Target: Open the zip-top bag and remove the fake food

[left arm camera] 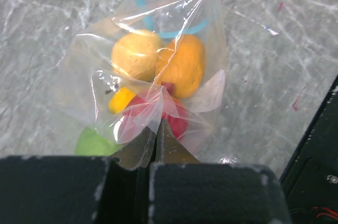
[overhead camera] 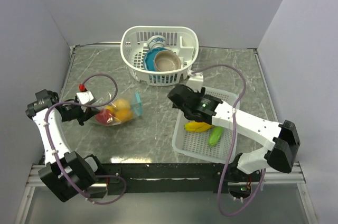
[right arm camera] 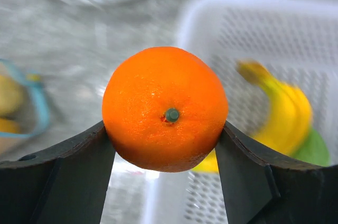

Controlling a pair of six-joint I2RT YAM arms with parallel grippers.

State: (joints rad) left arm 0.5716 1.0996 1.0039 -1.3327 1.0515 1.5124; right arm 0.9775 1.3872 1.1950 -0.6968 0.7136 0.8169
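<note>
The zip-top bag (overhead camera: pixel 117 111), holding yellow, red and green fake food (left arm camera: pixel 182 65), is sitting on the bench (overhead camera: pixel 158 129) left of the white tray (overhead camera: pixel 182 147), with the left gripper (left arm camera: pixel 155 129) pinching its closed end tightly. The right gripper (right arm camera: pixel 163 129) is clasping an orange (right arm camera: pixel 165 109) near the tray's far-left corner, while a banana (overhead camera: pixel 198 126) and a green piece (overhead camera: pixel 215 136) are lying inside the tray.

The right gripper (right arm camera: pixel 165 129) clamps an orange (right arm camera: pixel 165 97), a white tray (right arm camera: pixel 237 2) and banana (right arm camera: pixel 285 108) blurred behind.

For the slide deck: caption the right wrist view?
Right claw grips an orange, with a banana in the white basket behind.
</note>
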